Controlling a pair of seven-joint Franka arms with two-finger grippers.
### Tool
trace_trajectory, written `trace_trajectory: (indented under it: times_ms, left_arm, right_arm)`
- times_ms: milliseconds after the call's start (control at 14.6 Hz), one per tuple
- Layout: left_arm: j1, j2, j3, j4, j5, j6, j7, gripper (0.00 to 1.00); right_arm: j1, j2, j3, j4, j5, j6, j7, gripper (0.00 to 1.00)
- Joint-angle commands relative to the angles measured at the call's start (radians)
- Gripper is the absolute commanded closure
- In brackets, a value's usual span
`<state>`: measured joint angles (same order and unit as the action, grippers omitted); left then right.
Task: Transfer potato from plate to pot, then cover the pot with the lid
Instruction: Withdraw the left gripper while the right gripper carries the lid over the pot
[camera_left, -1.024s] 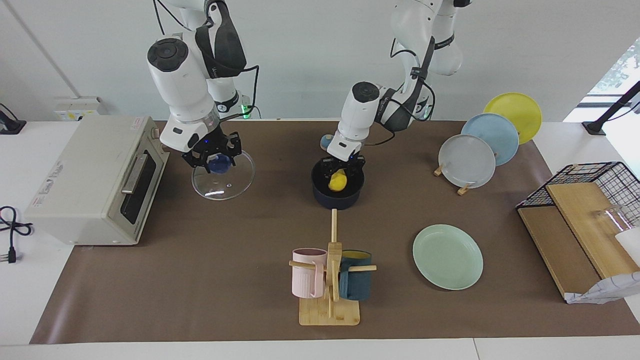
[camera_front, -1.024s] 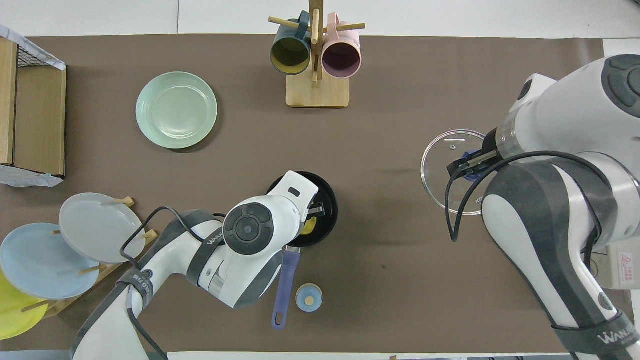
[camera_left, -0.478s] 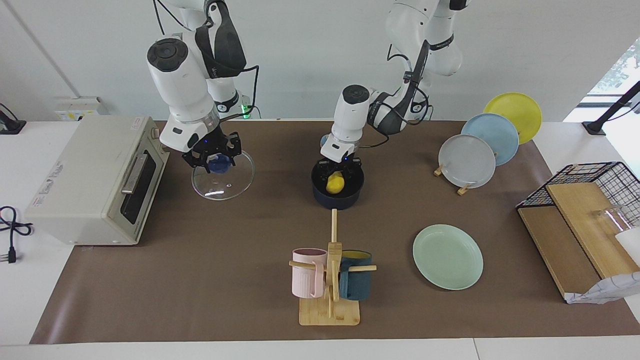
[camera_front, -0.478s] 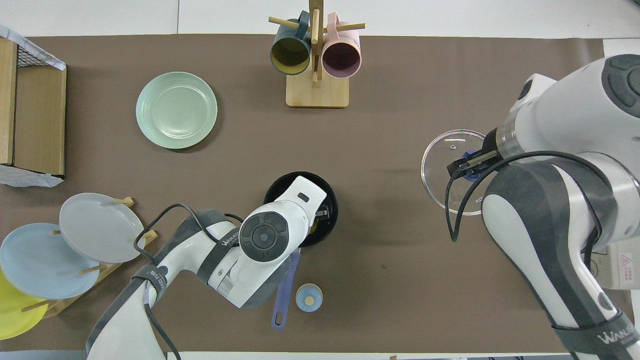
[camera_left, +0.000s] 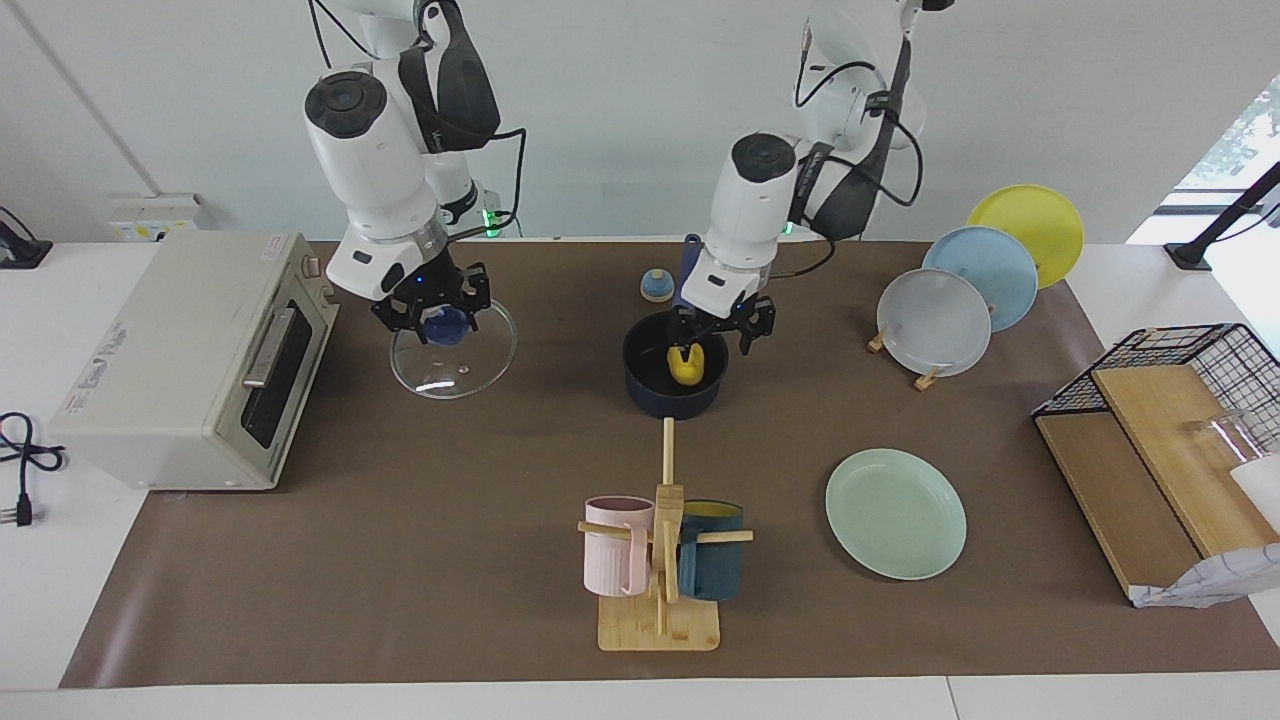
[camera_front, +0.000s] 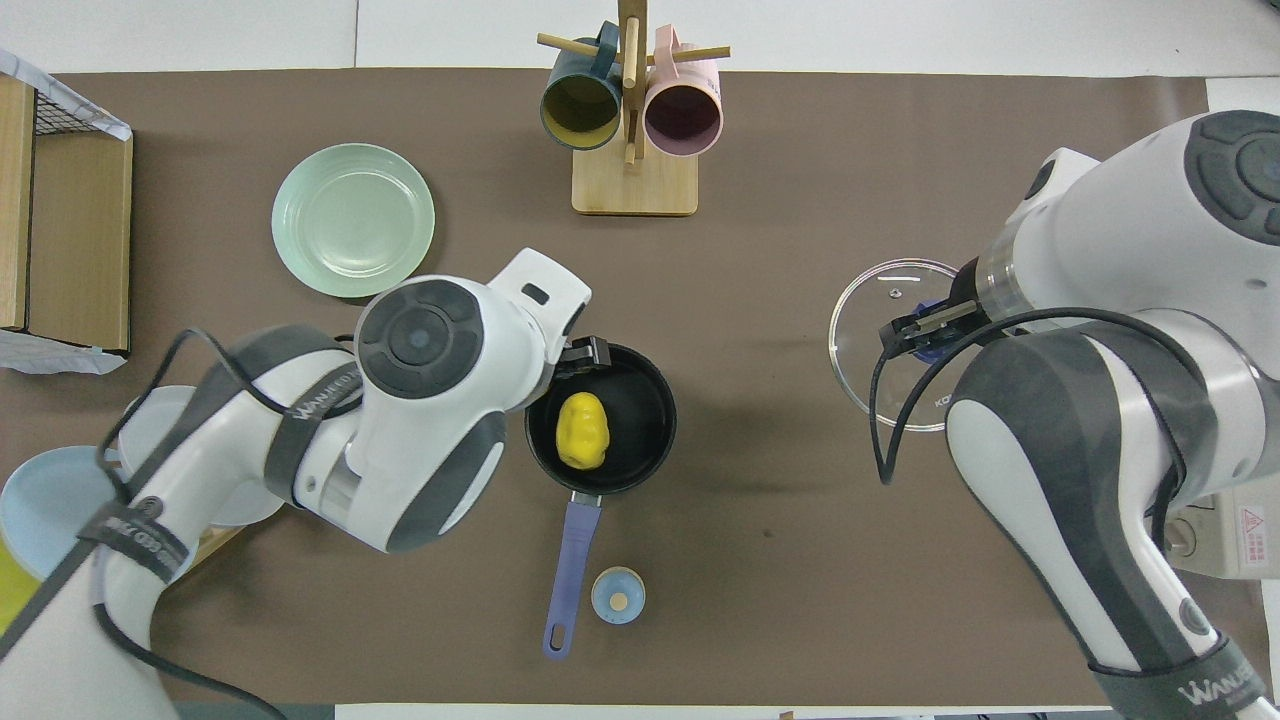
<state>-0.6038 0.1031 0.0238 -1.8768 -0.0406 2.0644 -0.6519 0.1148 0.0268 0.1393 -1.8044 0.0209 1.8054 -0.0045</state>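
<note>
The yellow potato (camera_left: 683, 368) lies inside the dark blue pot (camera_left: 660, 400) at the middle of the mat; the overhead view shows the potato (camera_front: 582, 431) on the pot's black inside (camera_front: 645, 405). My left gripper (camera_left: 718, 335) is open and empty just above the pot's rim; in the overhead view my left gripper (camera_front: 578, 357) is mostly hidden under its wrist. My right gripper (camera_left: 432, 320) is shut on the blue knob of the glass lid (camera_left: 460, 370), in front of the toaster oven. The lid (camera_front: 868, 300) and my right gripper (camera_front: 925, 325) also show in the overhead view. The mint-green plate (camera_left: 896, 513) lies bare.
A toaster oven (camera_left: 190, 360) stands at the right arm's end. A mug rack (camera_left: 660, 560) stands farther from the robots than the pot. A small bell (camera_front: 617, 595) sits beside the pot's handle (camera_front: 570, 560). Upright plates (camera_left: 985, 275) and a wire basket (camera_left: 1170, 420) are at the left arm's end.
My left gripper has let go of the potato, which now lies in the pot, and has risen toward the left arm's end. My right gripper has shifted the lid slightly toward the pot.
</note>
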Motion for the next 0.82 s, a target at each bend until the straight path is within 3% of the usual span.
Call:
trace_trajectory:
  times_ms: [0, 137, 341, 546, 751]
  left_arm:
    - [0.119, -0.045, -0.002, 0.114, -0.048, -0.176, 0.138, 0.0]
    - [0.223, -0.081, 0.002, 0.169, -0.051, -0.277, 0.262, 0.0]
    - [0.392, -0.083, 0.001, 0.223, -0.042, -0.392, 0.528, 0.0]
    - [0.487, -0.089, 0.001, 0.219, -0.03, -0.418, 0.676, 0.0]
    - [0.496, -0.089, 0.001, 0.228, 0.019, -0.429, 0.68, 0.0]
  right_arm:
    - [0.083, 0.005, 0.005, 0.03, 0.013, 0.011, 0.146, 1.0]
    - [0.201, 0.065, 0.006, 0.133, -0.004, -0.012, 0.336, 1.0]
    - [0.345, 0.292, 0.005, 0.428, -0.036, -0.099, 0.558, 1.0]
    - [0.432, 0.334, 0.005, 0.436, -0.088, -0.026, 0.635, 1.0]
    - [0.442, 0.296, 0.006, 0.295, -0.084, 0.063, 0.667, 1.0]
